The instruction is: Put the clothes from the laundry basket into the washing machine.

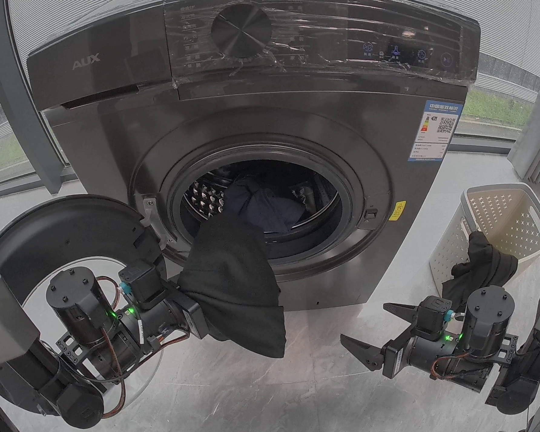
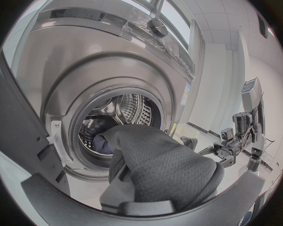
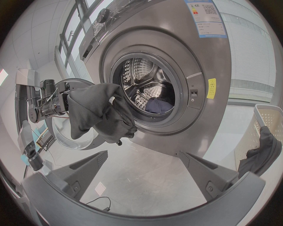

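My left gripper (image 1: 198, 315) is shut on a black garment (image 1: 238, 288), held just below and in front of the washing machine's round opening (image 1: 263, 202). The cloth drapes over the gripper (image 2: 165, 167) and hangs toward the floor (image 3: 97, 111). A dark blue garment (image 1: 263, 205) lies inside the drum (image 3: 157, 105). At the right stands the white laundry basket (image 1: 512, 217) with another black garment (image 1: 479, 270) hanging over its front rim. My right gripper (image 1: 380, 331) is open and empty, low over the floor to the left of the basket.
The machine's door (image 1: 59, 238) stands swung open at the left, behind my left arm. Pale tiled floor (image 1: 304, 381) lies bare between the two arms. Windows run behind the machine.
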Controlling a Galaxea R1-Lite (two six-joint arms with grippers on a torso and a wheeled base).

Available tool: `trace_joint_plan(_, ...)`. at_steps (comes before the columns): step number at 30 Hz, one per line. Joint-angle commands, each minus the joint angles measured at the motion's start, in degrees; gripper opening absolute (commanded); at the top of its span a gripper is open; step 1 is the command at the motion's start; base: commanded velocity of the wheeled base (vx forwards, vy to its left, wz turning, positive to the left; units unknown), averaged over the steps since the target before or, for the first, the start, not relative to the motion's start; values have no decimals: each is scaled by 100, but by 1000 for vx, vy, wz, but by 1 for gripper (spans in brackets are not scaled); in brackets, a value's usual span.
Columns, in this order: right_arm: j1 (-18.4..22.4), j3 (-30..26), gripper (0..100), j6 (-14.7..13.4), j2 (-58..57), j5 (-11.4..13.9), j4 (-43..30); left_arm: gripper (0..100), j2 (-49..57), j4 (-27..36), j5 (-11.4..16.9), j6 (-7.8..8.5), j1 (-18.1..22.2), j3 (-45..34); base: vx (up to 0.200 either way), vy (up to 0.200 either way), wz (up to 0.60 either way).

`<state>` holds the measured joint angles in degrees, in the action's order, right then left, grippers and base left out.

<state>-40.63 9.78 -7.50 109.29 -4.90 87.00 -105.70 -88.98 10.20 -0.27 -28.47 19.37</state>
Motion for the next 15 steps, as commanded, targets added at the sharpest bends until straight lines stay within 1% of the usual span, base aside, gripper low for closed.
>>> trace_joint_plan(1,-59,-20,100,-6,31,-2,-8,0,-29,-14,-1,0,-71,14,200,0,0)
trace_joint_plan(7,-103,-28,100,-6,22,7,-8,0,-38,-23,-1,-8,-230,14,200,0,0)
trace_joint_plan(10,-112,-64,100,-6,22,24,-34,0,-64,-32,-1,-87,-388,-30,200,0,0)
trace_joint_plan(13,-191,-143,100,3,31,42,-34,0,-108,-32,-1,-96,-414,-56,0,0,0)
trace_joint_plan(15,-331,-213,100,-6,31,42,-43,0,-117,-32,-1,-105,-467,-153,0,0,0)
